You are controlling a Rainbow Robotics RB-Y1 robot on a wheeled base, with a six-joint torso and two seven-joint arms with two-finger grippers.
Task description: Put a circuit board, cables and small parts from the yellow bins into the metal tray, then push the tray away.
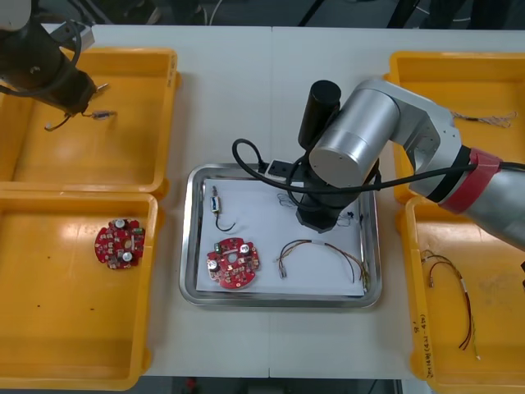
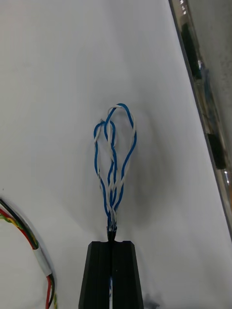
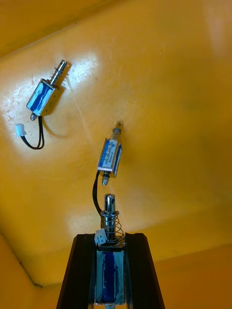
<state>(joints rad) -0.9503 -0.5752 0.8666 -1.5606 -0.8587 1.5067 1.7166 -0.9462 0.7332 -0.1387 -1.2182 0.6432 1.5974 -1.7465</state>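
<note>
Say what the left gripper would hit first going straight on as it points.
Likely the loose metal part on the yellow bin's floor just ahead of the left gripper, which holds a second metal part; depth is unclear. The right gripper holds a blue and white cable over the tray.

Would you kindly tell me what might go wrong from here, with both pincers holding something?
The right pincer grips the blue and white cable near its middle over the tray, but it might slip early. The left pincer holds a small metal part in the bin; a neighbouring part's black wire ends right beside it and might get dragged along.
</note>
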